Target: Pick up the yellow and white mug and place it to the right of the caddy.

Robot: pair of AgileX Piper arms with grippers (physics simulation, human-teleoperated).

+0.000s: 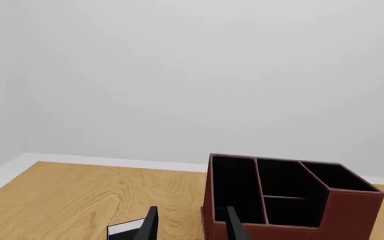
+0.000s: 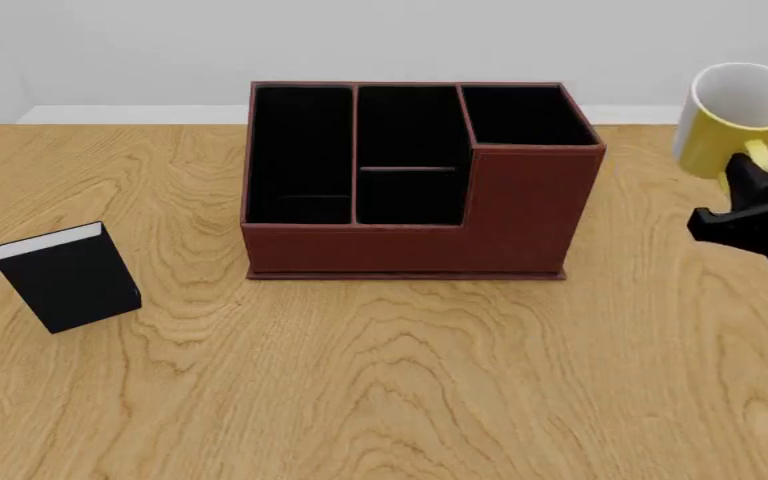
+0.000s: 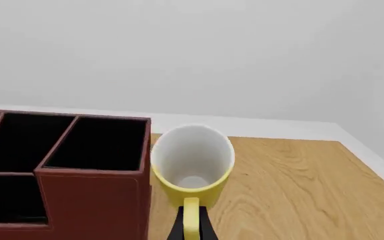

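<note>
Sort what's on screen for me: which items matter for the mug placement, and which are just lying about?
In the job:
- yellow and white mug, held by its handle in the right hand
- caddy, to the mug's left

Lying about:
- black book, at the table's left
- left hand, holding nothing

A small black book (image 2: 69, 277) (white page edges showing) stands tilted on the wooden surface (image 2: 398, 380) at about nine o'clock.
</note>
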